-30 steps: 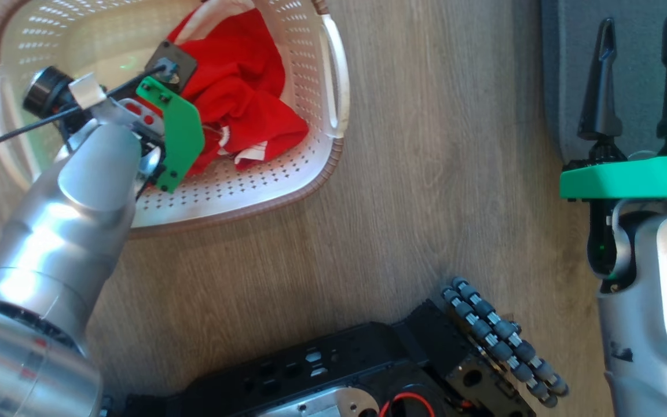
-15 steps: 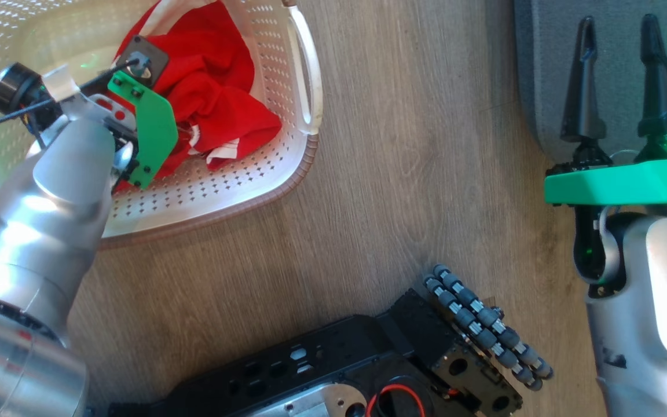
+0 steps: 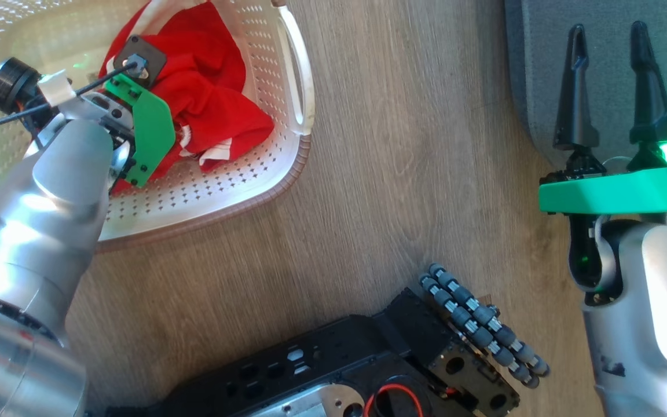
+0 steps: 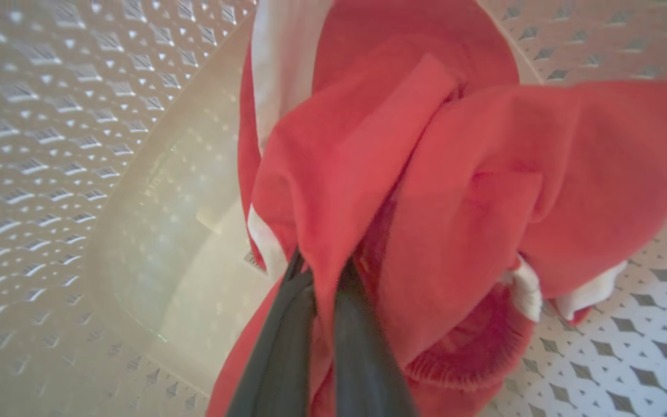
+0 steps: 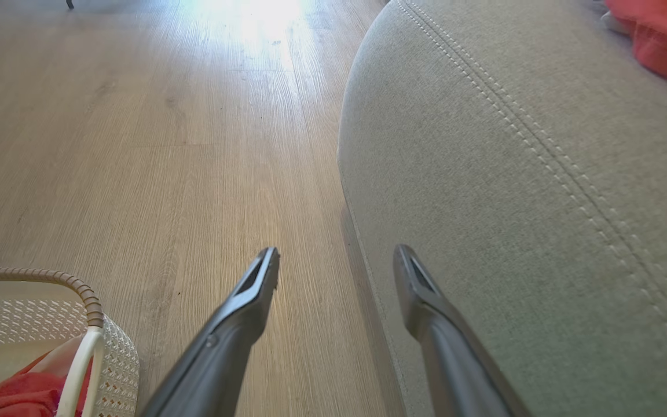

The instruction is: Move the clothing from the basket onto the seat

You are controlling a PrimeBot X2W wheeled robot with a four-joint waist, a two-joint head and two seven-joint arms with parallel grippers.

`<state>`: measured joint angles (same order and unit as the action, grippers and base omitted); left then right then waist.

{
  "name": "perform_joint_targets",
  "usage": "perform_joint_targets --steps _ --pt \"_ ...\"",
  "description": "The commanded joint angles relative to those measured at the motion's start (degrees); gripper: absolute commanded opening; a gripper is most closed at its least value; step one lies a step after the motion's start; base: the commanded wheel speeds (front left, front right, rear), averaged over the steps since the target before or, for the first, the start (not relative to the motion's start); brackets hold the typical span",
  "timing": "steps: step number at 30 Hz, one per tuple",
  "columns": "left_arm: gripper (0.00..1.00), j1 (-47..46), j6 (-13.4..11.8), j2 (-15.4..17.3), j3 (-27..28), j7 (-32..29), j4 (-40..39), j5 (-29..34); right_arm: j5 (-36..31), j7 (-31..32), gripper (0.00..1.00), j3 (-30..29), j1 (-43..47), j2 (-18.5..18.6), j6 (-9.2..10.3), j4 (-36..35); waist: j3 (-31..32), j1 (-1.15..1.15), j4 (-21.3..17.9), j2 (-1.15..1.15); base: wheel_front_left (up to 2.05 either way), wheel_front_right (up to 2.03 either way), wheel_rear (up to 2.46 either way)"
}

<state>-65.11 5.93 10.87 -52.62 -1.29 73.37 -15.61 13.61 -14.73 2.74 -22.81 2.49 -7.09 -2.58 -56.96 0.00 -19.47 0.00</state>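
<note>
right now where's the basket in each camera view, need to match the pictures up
Head view: the basket is at upper left, cut by the top edge.
Left wrist view: the basket shows as perforated walls at left and lower right.
Right wrist view: the basket shows one corner at bottom left.
Shared landmark: the red clothing lying inside it.

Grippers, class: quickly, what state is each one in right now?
Left gripper: closed on the clothing.
Right gripper: open, empty.
</note>
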Motion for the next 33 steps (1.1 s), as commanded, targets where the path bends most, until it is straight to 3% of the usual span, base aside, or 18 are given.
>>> perform_joint_targets --steps 1,9,15,21,33 --pt "0.00 -0.36 -0.92 0.65 0.50 1.39 -0.34 0.08 0.30 -0.27 1.00 0.27 2.91 0.39 -0.40 -1.37 0.68 0.00 0.53 0.00 0.00 0.00 0.00" --pt "0.00 1.20 -2.32 -2.17 2.38 9.53 -1.78 -2.68 -1.20 -0.27 1.00 -2.65 3.55 0.39 -0.40 -0.19 6.98 0.00 4.59 0.00 0.00 0.00 0.00" --pt "0.00 3.64 -4.25 -2.33 6.21 14.42 -3.19 -6.70 -3.18 -0.27 1.00 -4.23 4.18 0.39 -0.40 0.84 13.59 0.00 7.34 0.00 0.00 0.00 0.00" --pt "0.00 8.90 -6.83 -0.64 10.95 16.20 -8.82 -10.62 -4.88 -0.27 1.00 -7.00 6.51 0.39 -0.40 2.24 23.11 0.00 10.86 0.00 0.00 0.00 0.00" --pt "0.00 28.95 -12.74 6.78 21.49 16.28 -31.89 -15.28 -7.05 -0.27 1.00 -11.35 14.56 4.10 -0.40 5.58 41.23 0.00 15.25 0.00 0.00 0.00 0.00"
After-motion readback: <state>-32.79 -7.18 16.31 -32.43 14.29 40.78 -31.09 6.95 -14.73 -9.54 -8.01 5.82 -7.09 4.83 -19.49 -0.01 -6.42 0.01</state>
